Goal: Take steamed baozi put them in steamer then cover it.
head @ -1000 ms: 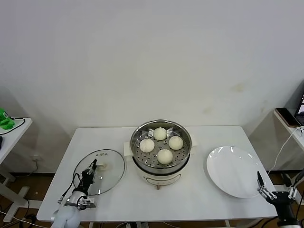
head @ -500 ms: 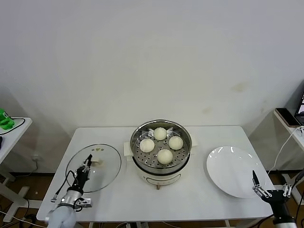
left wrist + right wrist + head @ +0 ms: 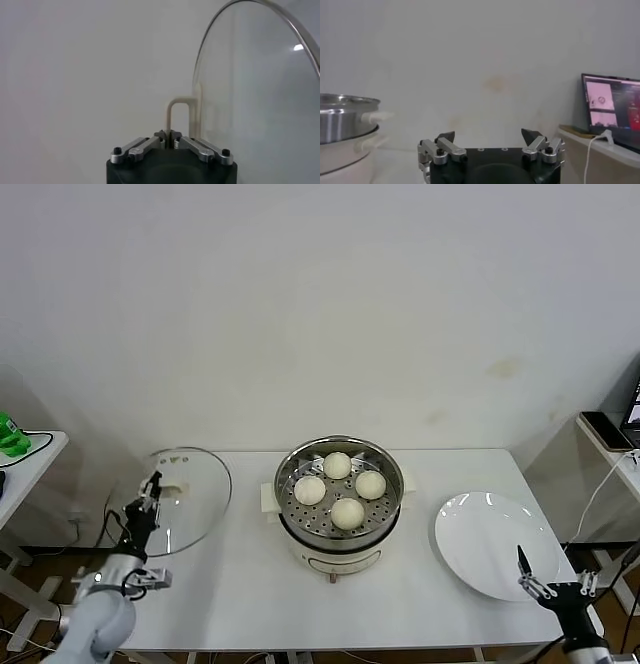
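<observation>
Several cream-white steamed baozi (image 3: 347, 512) lie on the perforated tray of the steel steamer (image 3: 388, 506) at the table's centre. The steamer is uncovered. My left gripper (image 3: 152, 489) is shut on the cream bar handle (image 3: 179, 112) of the cover (image 3: 190, 509). It holds the glass cover (image 3: 260, 100) off the table, tilted nearly upright, above the table's left end and apart from the steamer. My right gripper (image 3: 522, 569) is open and empty, held well above the table by the front right edge of the plate. In the right wrist view the open right gripper (image 3: 488, 134) has the steamer (image 3: 345, 120) off to one side.
A flat white plate (image 3: 480, 529) lies to the right of the steamer. A small side table with a green object (image 3: 10, 434) stands at far left. A laptop (image 3: 612, 112) sits on a shelf at the right.
My left gripper has lifted the cover off the table, carrying it up and to the left and tipping it upright. The right gripper has drifted slightly leftward.
</observation>
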Robot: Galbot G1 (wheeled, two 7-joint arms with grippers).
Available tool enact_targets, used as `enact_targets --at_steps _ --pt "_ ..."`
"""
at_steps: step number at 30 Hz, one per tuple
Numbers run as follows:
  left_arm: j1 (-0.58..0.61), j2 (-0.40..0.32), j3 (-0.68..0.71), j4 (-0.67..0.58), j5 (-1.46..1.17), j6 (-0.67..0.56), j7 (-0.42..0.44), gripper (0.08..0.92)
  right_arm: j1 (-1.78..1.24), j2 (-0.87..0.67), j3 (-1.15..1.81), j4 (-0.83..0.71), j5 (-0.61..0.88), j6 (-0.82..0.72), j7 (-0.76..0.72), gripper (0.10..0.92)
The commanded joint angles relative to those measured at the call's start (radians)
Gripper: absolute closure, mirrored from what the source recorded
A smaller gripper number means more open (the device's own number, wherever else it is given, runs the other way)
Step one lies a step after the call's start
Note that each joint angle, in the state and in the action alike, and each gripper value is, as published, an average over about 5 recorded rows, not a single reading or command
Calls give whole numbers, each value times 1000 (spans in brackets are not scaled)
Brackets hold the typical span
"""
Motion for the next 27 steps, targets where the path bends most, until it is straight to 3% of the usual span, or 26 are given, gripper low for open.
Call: enact_targets --at_steps 1,7,12,18,27 --pt "-44 146 59 -214 -151 177 132 869 4 23 -9 6 -105 -18 17 203" --pt "-124 141 208 -255 -181 294 177 869 14 48 -22 0 -153 -15 28 202" --pt "-265 105 351 -263 -180 397 220 869 32 69 -32 -12 -181 -14 37 203" --pt "-403 23 493 -259 -73 486 296 869 44 86 -40 -18 -206 -5 45 203" --pt "-442 -129 617 -228 161 504 406 869 58 100 -52 -36 -227 1 51 203"
